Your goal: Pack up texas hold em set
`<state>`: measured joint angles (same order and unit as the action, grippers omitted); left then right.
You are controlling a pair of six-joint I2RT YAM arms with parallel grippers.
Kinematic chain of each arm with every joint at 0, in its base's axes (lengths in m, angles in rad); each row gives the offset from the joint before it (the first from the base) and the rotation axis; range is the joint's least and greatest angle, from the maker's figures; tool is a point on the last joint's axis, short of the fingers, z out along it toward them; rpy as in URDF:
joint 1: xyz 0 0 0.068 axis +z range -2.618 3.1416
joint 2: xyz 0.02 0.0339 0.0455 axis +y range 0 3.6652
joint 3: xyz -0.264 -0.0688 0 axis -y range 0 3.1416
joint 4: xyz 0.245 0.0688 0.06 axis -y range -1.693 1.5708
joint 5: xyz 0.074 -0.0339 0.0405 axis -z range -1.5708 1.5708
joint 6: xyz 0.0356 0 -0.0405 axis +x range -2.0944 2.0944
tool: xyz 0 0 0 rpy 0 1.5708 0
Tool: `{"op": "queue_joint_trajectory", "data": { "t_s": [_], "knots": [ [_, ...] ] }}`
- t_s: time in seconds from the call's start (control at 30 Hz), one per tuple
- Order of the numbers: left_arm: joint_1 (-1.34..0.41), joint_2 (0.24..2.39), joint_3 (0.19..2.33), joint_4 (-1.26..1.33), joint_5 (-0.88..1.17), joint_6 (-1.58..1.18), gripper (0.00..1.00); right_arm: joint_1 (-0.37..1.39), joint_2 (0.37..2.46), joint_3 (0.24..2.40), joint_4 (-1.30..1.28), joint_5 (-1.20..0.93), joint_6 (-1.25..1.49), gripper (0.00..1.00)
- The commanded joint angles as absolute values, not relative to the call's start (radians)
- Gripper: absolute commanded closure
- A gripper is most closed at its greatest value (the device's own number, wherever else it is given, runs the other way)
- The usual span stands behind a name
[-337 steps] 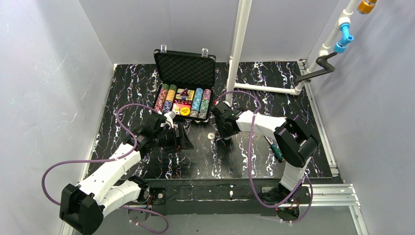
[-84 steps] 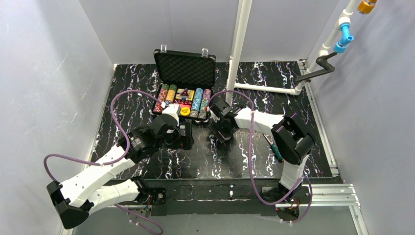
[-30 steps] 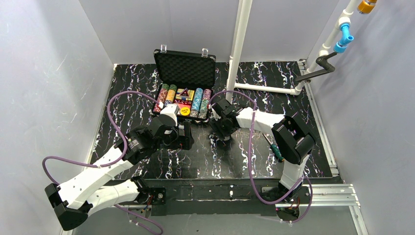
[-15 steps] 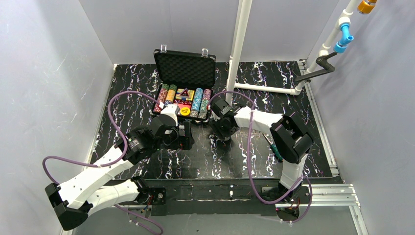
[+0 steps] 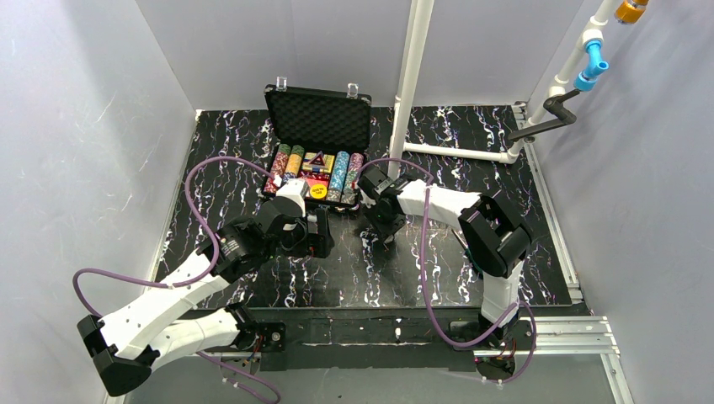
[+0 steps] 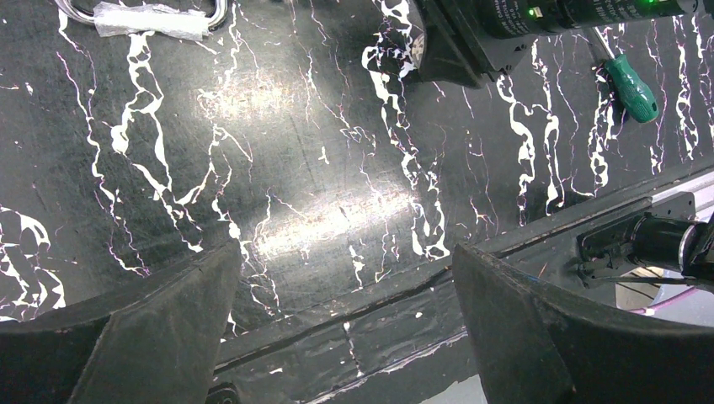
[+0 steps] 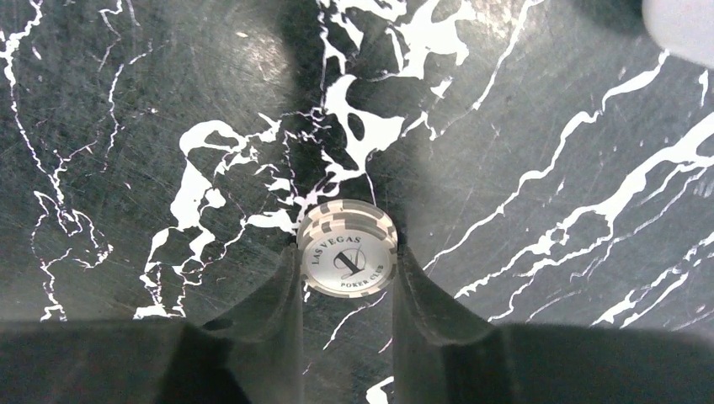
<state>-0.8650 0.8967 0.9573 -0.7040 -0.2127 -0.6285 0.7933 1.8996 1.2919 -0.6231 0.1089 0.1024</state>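
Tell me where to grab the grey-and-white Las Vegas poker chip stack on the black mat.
Pinch the chip stack by its round rim at opposite points, straight from above: it lies flat, face up, too low for a side approach. The right gripper straddles it so.

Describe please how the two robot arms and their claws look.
The left arm and right arm have white links with black joints. A purple cable loops along each. The left claw and right claw each have two black tapering fingers.
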Motion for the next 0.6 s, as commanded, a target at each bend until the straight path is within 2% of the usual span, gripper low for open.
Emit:
{"op": "queue_joint_trajectory", "data": {
  "t_s": [0.0,0.07,0.2,0.3,0.57],
  "knots": [
    [-0.859,0.883,0.967,-0.713,-0.212,-0.626,0.04,0.797,1.926,1.254,-0.599,0.141,0.107,0.81],
    [-0.859,0.885,0.963,-0.71,-0.21,-0.635,0.03,0.799,1.887,1.244,-0.59,0.138,0.101,0.89],
    [-0.845,0.878,0.945,-0.69,-0.179,-0.66,0.02,0.798,1.829,1.236,-0.592,0.148,0.087,0.99],
    [-0.778,0.878,0.929,-0.667,-0.084,-0.677,0.02,0.798,1.79,1.236,-0.6,0.139,0.085,0.99],
    [-0.425,0.948,0.84,-0.517,0.442,-0.732,0.03,0.798,1.67,1.217,-0.616,0.051,0.092,0.99]
  ]
}}
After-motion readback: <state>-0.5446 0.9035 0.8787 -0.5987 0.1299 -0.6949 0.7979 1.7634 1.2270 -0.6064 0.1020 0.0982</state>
